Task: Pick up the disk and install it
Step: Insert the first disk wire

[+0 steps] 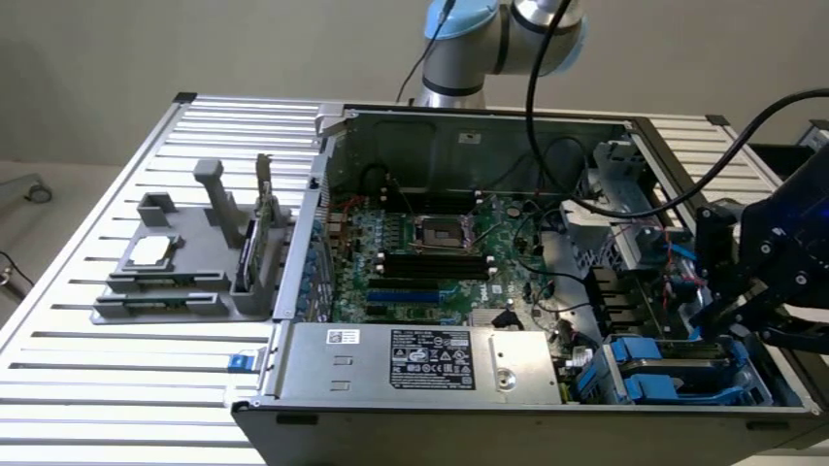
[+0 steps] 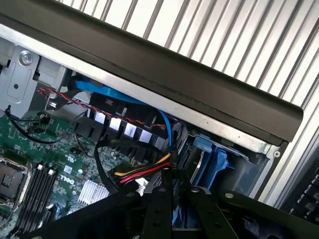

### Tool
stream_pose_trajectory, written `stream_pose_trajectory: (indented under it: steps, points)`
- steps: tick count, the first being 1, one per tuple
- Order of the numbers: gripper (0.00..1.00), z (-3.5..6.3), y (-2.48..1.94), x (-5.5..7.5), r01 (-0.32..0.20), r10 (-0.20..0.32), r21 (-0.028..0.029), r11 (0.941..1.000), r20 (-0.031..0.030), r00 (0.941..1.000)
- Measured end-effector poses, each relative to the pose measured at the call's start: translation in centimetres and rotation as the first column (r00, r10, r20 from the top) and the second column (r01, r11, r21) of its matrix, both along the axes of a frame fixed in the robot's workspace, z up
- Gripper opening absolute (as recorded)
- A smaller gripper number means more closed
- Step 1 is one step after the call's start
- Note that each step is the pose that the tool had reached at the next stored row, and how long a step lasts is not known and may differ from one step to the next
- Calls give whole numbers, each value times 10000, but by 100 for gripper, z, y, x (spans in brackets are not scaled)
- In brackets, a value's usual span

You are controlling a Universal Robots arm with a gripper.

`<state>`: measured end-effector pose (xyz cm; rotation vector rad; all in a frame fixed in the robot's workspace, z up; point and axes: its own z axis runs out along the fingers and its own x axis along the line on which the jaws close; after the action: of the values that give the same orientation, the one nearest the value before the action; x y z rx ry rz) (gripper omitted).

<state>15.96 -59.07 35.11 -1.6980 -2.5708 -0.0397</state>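
disk [image 1: 674,361]: lower right of the exterior view, blue bracket down in the drive bay of the computer case [image 1: 518,427]
gripper [image 1: 715,316]: right over the disk; open or clamped, cannot tell
done: pickup, apparently
left: full seating unconfirmed

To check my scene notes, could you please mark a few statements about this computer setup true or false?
1. The case lies open on a slatted table. True.
2. The claw is over the grey fixture. False: it is by the blue carriers, at the exterior view's right.
3. A chip lies on the fixture. True.
4. A cooler covers the CPU socket. False: the socket is bare.
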Motion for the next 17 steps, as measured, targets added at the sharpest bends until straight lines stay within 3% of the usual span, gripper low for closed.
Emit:
stream_pose_trajectory:
  steps: [2, 5, 13, 17]
  points:
    - [16, 0, 0, -6, 10, -11, -136, 9999, -50, 10000]
    - [16, -1, -1, -8, 38, -43, -223, 9997, -188, 9998]
    - [16, 0, 0, -8, 293, -309, -268, 9992, -593, 9978]
    - [16, 0, 0, -8, 810, -827, -271, 9963, -677, 9943]
